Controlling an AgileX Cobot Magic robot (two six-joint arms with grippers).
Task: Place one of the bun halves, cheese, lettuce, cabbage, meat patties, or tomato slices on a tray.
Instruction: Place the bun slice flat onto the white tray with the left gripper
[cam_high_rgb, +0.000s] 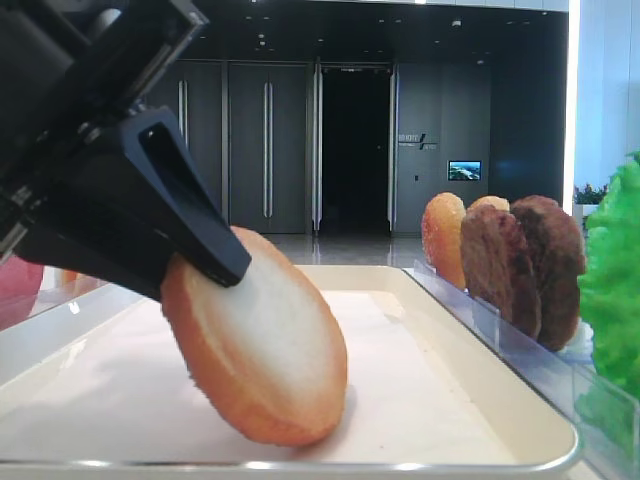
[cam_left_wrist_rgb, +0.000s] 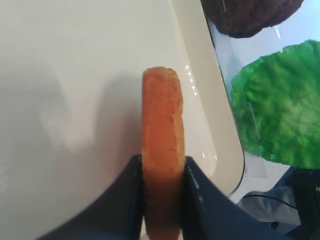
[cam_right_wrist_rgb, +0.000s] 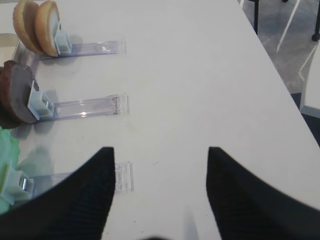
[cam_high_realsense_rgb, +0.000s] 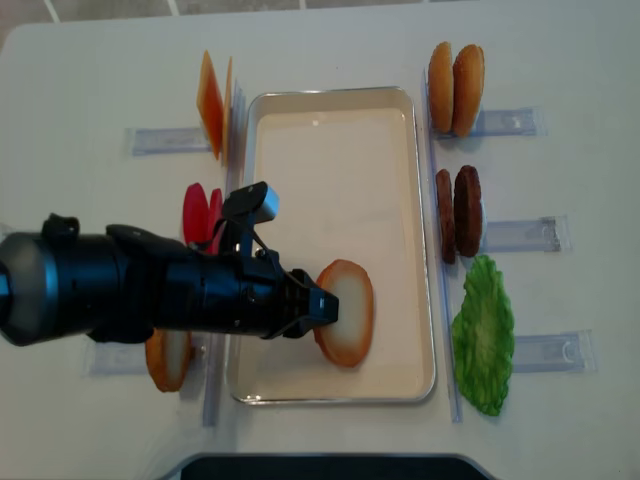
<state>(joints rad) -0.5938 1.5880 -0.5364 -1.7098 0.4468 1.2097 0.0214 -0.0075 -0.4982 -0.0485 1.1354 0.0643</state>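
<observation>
My left gripper (cam_high_realsense_rgb: 318, 305) is shut on a bun half (cam_high_realsense_rgb: 347, 313), pinching it by its flat faces. The bun half (cam_high_rgb: 265, 345) stands tilted on edge, and its lower rim appears to touch the floor of the cream tray (cam_high_realsense_rgb: 330, 170) near the tray's front right. In the left wrist view the bun half (cam_left_wrist_rgb: 162, 135) sits edge-on between my fingers, over the tray (cam_left_wrist_rgb: 75, 75). My right gripper (cam_right_wrist_rgb: 160, 160) is open over bare table, with nothing between its fingers.
Right of the tray, clear holders carry two bun halves (cam_high_realsense_rgb: 455, 88), two meat patties (cam_high_realsense_rgb: 458, 212) and lettuce (cam_high_realsense_rgb: 484, 335). On the left are cheese (cam_high_realsense_rgb: 212, 100), tomato slices (cam_high_realsense_rgb: 200, 215) and another bun half (cam_high_realsense_rgb: 168, 360).
</observation>
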